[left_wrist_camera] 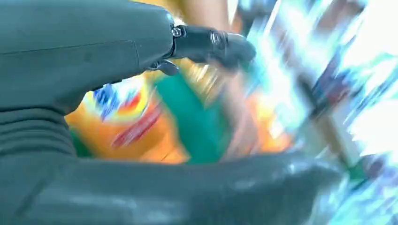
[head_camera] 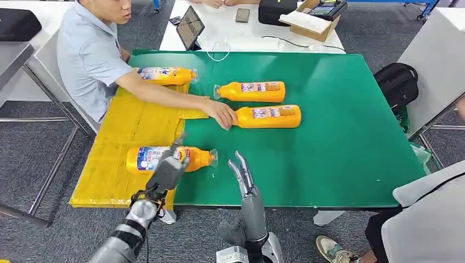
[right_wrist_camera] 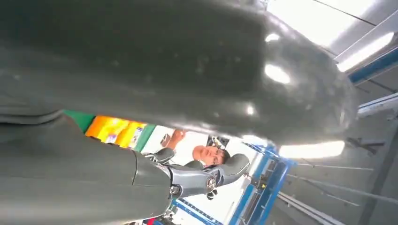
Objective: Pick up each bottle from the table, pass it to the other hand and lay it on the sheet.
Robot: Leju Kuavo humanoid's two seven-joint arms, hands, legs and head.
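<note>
Both hands at the near edge of the green surface.
Left hand lies over the nearest bottle on the yellow sheet; whether its fingers grip, I cannot tell. Right hand has straight fingers, holding nothing, with free green room around.

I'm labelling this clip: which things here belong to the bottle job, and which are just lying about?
Job:
four orange bottles
yellow sheet
left hand
right hand

Lying about:
tablet
phone
cardboard box
black backpack
</note>
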